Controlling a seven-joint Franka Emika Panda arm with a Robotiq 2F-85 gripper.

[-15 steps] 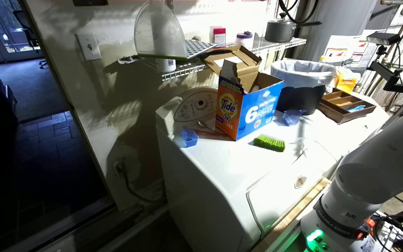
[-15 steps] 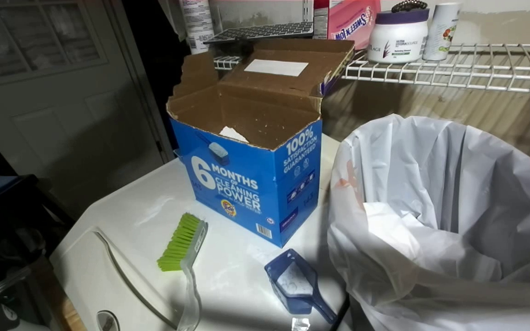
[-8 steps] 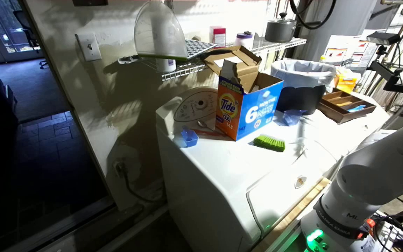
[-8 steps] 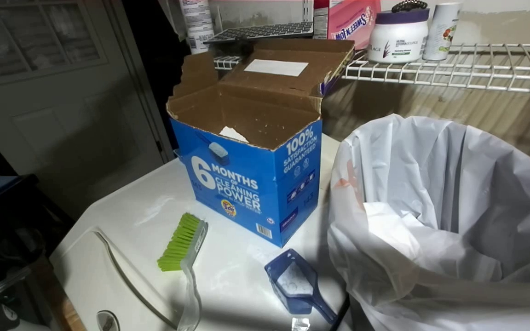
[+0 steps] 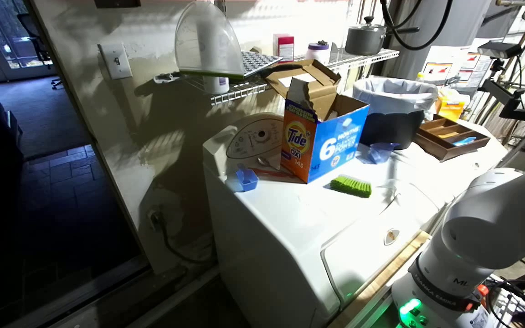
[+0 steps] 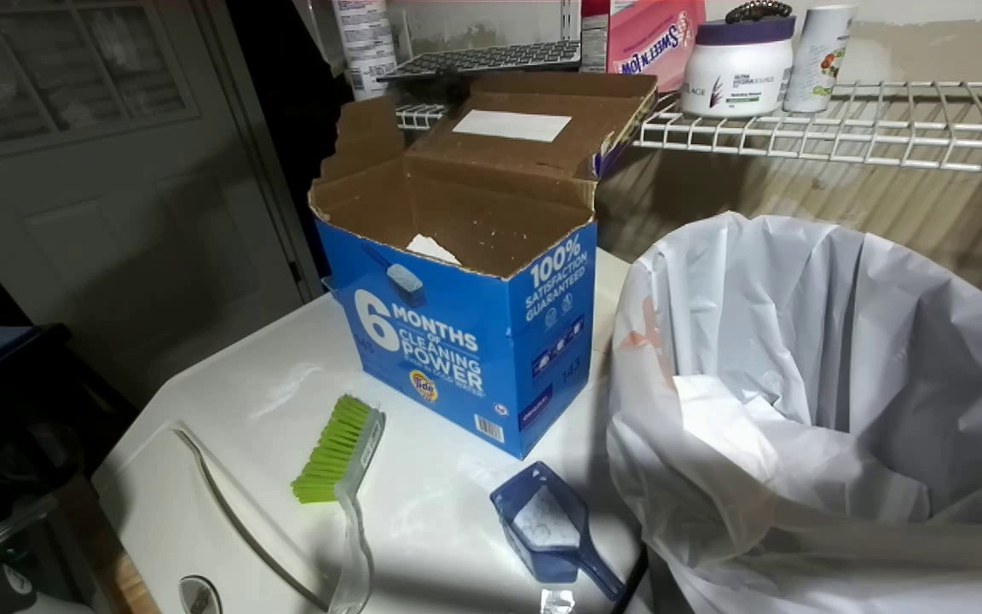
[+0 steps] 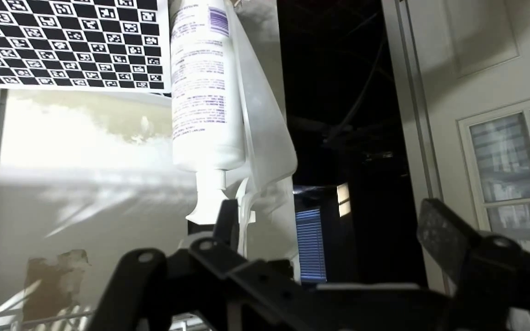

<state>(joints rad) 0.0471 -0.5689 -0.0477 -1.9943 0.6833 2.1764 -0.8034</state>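
Note:
My gripper (image 7: 334,227) is open in the wrist view, with nothing between its wide-apart fingers. That picture stands upside down. Nearest the left finger in that view are a white spray bottle (image 7: 205,101) and a translucent dustpan (image 7: 265,115); I cannot tell how far off they are. The dustpan also shows in an exterior view (image 5: 210,41), above the wire shelf. The gripper is outside both exterior views. The arm (image 5: 486,223) stands at the right in an exterior view. An open Tide box (image 5: 337,146), a green brush (image 5: 351,186) and a blue scoop (image 6: 542,529) are on the white machine.
A lined bin (image 5: 392,123) and a brown divided tray (image 5: 454,136) stand beside the box. Another blue scoop (image 5: 247,179) lies near the machine's edge. The wire shelf (image 6: 840,136) holds a jar (image 6: 738,72), a pink box (image 6: 657,43) and a pot (image 5: 365,38).
The arm's visible links have shifted down and to the right in an exterior view. The black cable loop at the top has swung right and lower. The things on the machine have not moved.

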